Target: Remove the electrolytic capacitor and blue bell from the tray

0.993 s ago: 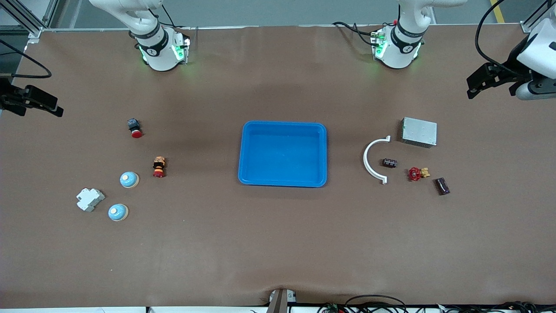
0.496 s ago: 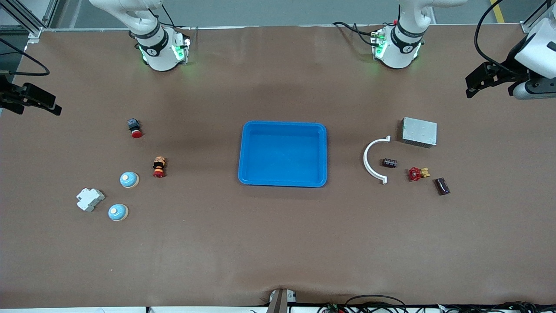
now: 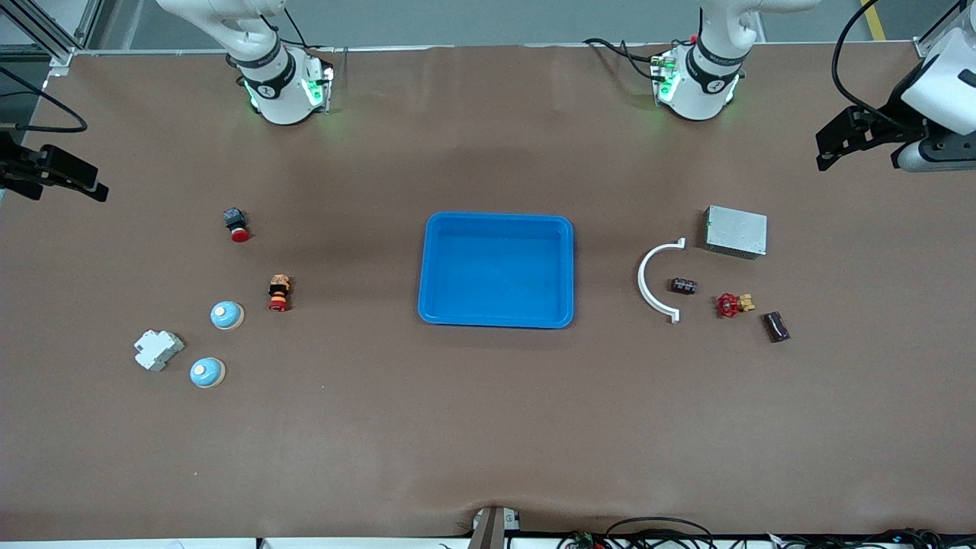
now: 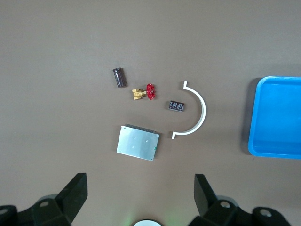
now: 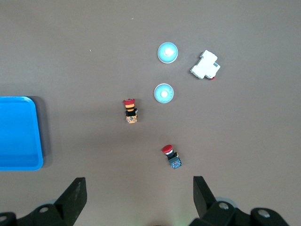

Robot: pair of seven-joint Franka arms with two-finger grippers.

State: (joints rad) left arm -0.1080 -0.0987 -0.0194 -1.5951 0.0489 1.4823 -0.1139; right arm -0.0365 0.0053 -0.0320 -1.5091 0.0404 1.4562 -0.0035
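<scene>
Nothing on the tabletop (image 3: pixel 488 427) has moved in the last second; the two arms have also stayed all but still at the table's ends. Closest to the front camera, a blue bell (image 3: pixel 207 372) and its twin (image 3: pixel 226 314) sit on bare tabletop at the right arm's end, well apart from the right fingers (image 5: pixel 75 195), which hang spread wide and empty. The capacitor (image 3: pixel 776 326), a dark little cylinder, lies at the left arm's end beside a red valve (image 3: pixel 730 305), well clear of the left fingers (image 4: pixel 75 193), likewise apart and empty. The tray (image 3: pixel 496 271) rests midway between both pairs of fingers, with nothing in it. The removal looks finished, with both arms holding still
</scene>
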